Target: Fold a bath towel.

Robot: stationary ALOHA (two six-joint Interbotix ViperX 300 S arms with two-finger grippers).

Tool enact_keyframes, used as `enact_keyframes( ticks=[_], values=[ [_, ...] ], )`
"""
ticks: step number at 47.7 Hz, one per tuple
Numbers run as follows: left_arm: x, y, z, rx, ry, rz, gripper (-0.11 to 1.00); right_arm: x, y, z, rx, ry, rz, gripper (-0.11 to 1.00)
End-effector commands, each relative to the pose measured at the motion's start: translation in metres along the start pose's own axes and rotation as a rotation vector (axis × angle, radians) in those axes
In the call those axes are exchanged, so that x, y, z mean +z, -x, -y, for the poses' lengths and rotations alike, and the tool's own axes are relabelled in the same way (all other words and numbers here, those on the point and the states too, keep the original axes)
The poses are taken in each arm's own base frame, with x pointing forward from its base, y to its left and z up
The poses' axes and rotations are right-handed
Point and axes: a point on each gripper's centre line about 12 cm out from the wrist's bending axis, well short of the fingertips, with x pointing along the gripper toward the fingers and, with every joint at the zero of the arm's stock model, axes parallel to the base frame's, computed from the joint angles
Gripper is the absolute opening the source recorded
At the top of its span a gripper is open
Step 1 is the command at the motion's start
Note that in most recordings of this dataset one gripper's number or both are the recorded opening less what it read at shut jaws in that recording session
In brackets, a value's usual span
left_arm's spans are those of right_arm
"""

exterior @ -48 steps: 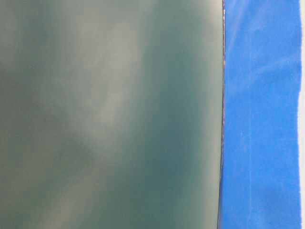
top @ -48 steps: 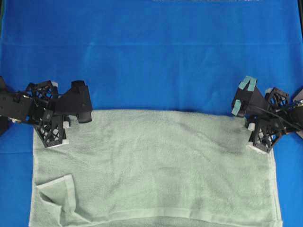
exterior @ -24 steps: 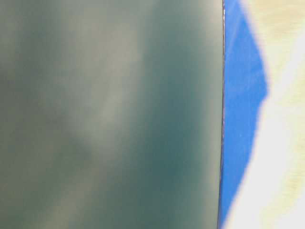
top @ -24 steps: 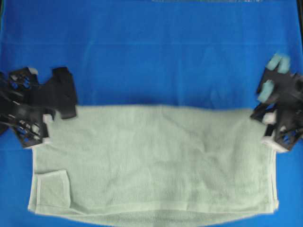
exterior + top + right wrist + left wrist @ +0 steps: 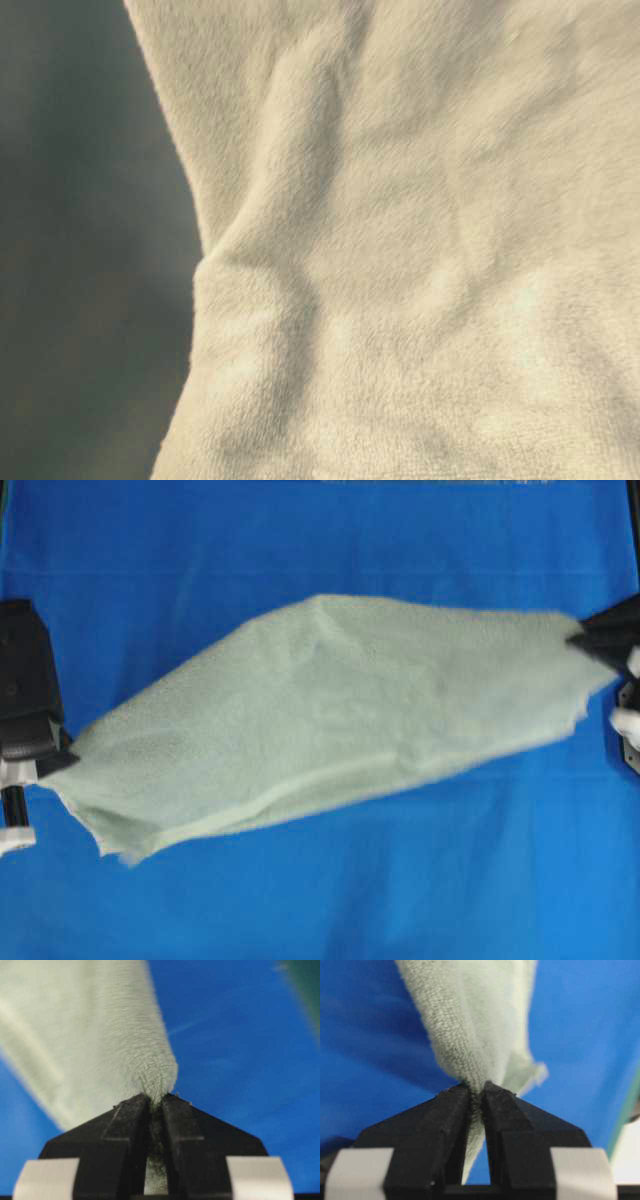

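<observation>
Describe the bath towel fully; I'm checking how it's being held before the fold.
The bath towel is pale sage-green, fuzzy terry cloth, raised and stretched slantwise over the blue cloth, sagging and creased between its ends. The left gripper is shut on one end, the right gripper on the other. It fills most of the table-level view.

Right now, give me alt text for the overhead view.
The bath towel hangs stretched between the left gripper and right gripper, each shut on an end, above the blue cloth surface.
</observation>
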Motion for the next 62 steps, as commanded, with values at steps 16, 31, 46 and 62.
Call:
enact_keyframes(
  ticks=[16, 31, 46, 62],
  values=[
    [0.032, 0.009, 0.086, -0.197, -0.045, 0.122, 0.08, 0.051, -0.060, 0.075, -0.315, -0.017, 0.064, 0.10],
    [0.062, 0.005, 0.119, -0.199, -0.111, 0.175, 0.08, 0.080, -0.093, 0.096, -0.319, 0.007, 0.132, 0.10],
    [0.103, -0.006, 0.156, -0.211, -0.169, 0.252, 0.08, 0.044, -0.040, 0.094, -0.318, -0.030, 0.088, 0.10],
    [0.096, -0.024, 0.154, -0.128, -0.211, 0.178, 0.08, 0.000, 0.013, 0.086, -0.349, -0.106, -0.064, 0.10]
  ],
)
